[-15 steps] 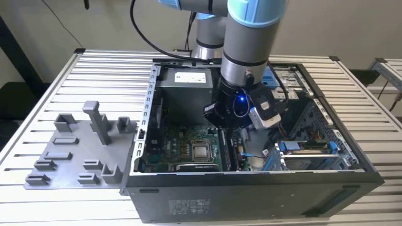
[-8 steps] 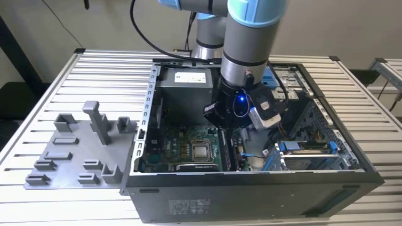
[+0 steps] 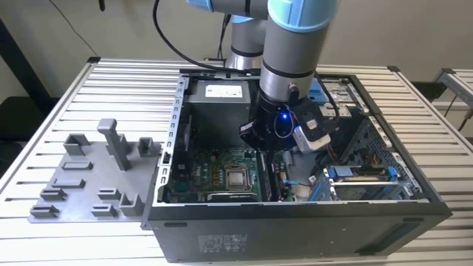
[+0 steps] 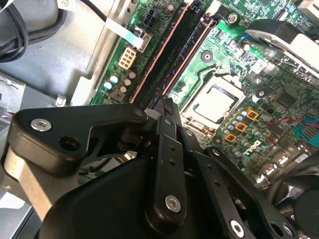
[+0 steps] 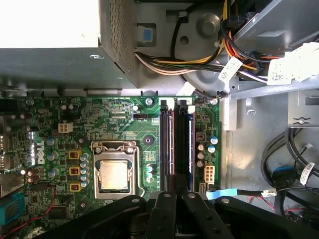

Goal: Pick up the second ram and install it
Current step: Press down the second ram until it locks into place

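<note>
On the exterior view's left, a grey plastic rack (image 3: 92, 180) of upright blocks lies on the slatted metal worktop (image 3: 66, 100), touching the left side of the open computer case (image 3: 296, 221). Inside the case, a green circuit board (image 3: 214, 174) covers the left part of the floor, with the square silver processor (image 3: 238, 178) near its middle. Just to the right of the processor, the robot arm (image 3: 292, 50) reaches down into the case, and its black hand (image 3: 262, 145) sits low over the board.

In the first wrist view the processor (image 5: 114, 174) lies to one side of two long black memory slots (image 5: 166, 144); memory sticks stand on edge both nearer to and farther from the processor, with the hand (image 5: 175, 191) right over their near ends. In the second wrist view the hand's (image 4: 167, 107) fingers are drawn close together at the end of the same slots; they pinch no stick.
</note>
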Available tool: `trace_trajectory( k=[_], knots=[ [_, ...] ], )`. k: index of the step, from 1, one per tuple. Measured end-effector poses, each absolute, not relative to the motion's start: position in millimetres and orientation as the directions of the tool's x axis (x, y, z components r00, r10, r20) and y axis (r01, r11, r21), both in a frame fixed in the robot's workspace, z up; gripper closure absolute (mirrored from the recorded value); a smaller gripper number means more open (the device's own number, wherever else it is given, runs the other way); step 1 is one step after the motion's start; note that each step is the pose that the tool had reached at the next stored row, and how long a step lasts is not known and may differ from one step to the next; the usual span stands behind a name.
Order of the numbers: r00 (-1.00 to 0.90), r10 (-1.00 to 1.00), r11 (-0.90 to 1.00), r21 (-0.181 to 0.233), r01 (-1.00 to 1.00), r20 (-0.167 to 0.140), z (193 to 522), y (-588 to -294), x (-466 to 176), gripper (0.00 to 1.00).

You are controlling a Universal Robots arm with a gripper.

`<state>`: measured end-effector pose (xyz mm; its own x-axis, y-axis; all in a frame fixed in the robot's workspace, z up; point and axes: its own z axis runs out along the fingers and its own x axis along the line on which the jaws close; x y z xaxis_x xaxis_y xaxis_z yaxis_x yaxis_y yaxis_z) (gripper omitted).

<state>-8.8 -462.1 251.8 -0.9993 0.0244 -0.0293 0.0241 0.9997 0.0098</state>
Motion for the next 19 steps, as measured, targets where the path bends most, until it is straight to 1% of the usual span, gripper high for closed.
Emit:
trace_trajectory(
  k=[19],
  knots=[
    [-0.975, -0.221, 0.975, 0.010, -0.222, -0.029, 251.8, -462.0, -8.7, 0.89]
  ],
)
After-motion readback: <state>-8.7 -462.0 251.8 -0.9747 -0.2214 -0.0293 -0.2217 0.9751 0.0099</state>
